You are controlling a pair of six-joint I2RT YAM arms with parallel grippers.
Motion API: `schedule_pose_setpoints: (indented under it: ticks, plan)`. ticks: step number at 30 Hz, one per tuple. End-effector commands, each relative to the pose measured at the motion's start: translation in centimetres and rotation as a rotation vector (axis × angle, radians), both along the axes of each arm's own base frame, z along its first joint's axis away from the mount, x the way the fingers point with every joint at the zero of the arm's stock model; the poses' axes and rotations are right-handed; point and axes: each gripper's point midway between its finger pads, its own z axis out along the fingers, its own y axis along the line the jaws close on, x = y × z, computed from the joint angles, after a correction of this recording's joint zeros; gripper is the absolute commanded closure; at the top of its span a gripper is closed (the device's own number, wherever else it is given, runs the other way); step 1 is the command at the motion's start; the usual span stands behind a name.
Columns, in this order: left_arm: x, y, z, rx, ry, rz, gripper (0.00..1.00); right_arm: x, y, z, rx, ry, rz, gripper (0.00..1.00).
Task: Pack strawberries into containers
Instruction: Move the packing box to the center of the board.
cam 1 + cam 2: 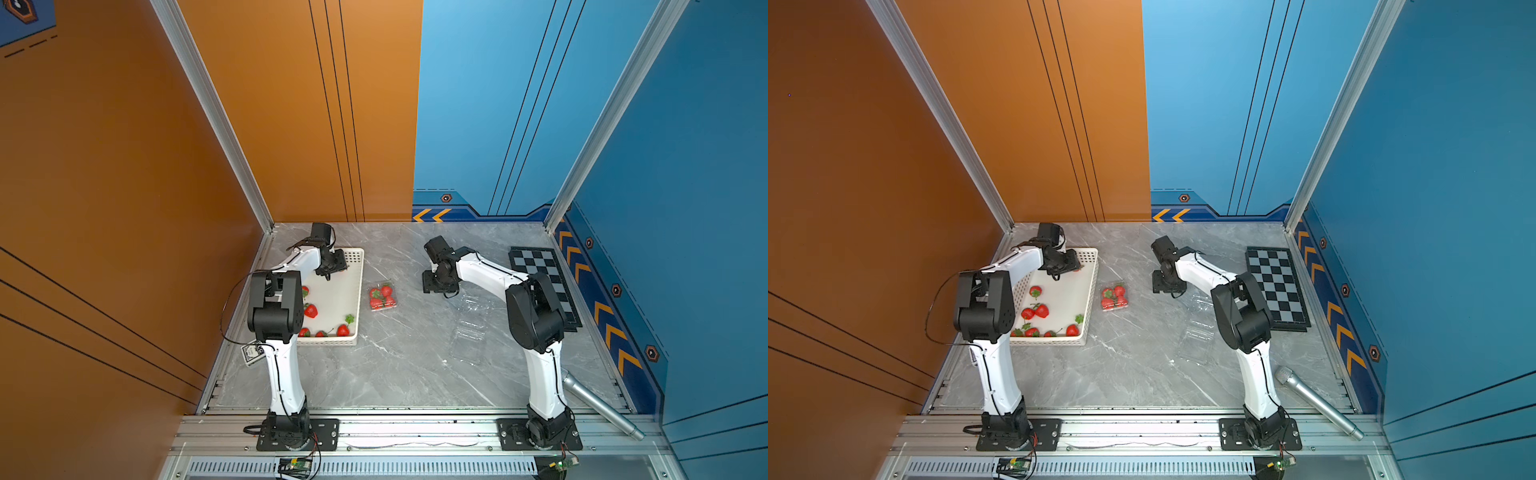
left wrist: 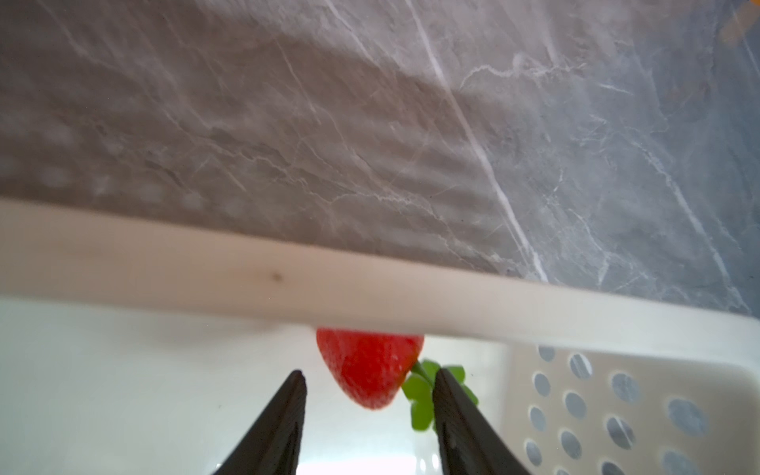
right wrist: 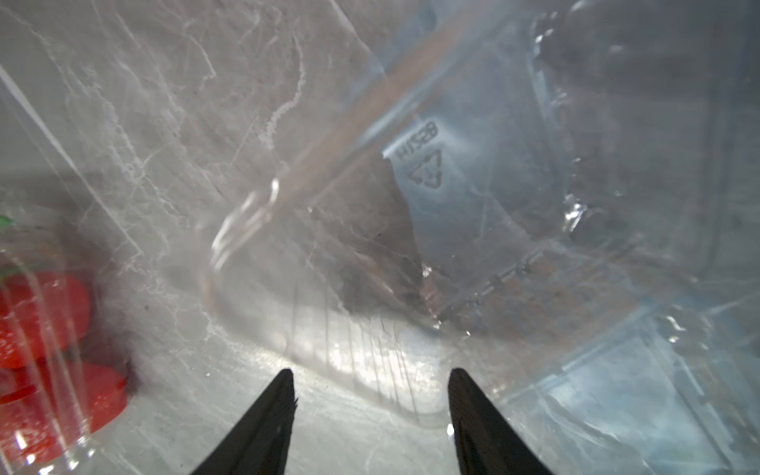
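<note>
Several loose strawberries (image 1: 310, 310) lie in the white perforated basket (image 1: 360, 291). My left gripper (image 2: 369, 372) hangs open inside the basket's far end. A strawberry (image 2: 370, 366) sits just ahead between the tips, its green cap (image 2: 421, 395) against one finger (image 2: 452, 411). A closed clear container (image 1: 382, 297) right of the basket holds several berries. One empty clear container lies by the right arm. My right gripper (image 3: 371, 372) stands open low over the table, the ribbed edge of the empty container (image 3: 362, 353) just ahead of it. The filled container (image 3: 41, 329) is off to the side.
A folded chessboard (image 1: 544, 286) lies at the right side of the table. A silver microphone (image 1: 598, 405) rests near the front right corner. A card box (image 1: 251, 353) sits by the left arm. The basket's rim (image 2: 370, 288) crosses close in front of my left gripper.
</note>
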Motion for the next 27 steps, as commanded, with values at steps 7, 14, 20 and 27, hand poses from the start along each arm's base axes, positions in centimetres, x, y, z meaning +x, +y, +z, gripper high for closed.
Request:
schedule_pose_setpoints:
  ticks: [7, 14, 20, 27]
  plan:
    - [1.3, -0.9, -0.9, 0.019, 0.011, -0.024, 0.47, -0.2, 0.7, -1.2, -0.025, 0.029, 0.022, 0.42]
    - [1.3, -1.2, -1.9, 0.029, 0.039, -0.029, 0.48, -0.8, 1.6, -1.5, -0.014, 0.042, 0.046, 0.45]
    - [1.0, -1.7, -2.6, 0.026, 0.071, -0.044, 0.48, -1.4, 2.1, -1.7, -0.012, 0.053, 0.054, 0.5]
    - [0.7, -1.9, -2.9, 0.025, 0.084, -0.04, 0.63, -2.9, 3.1, -1.5, 0.005, 0.069, 0.086, 0.54]
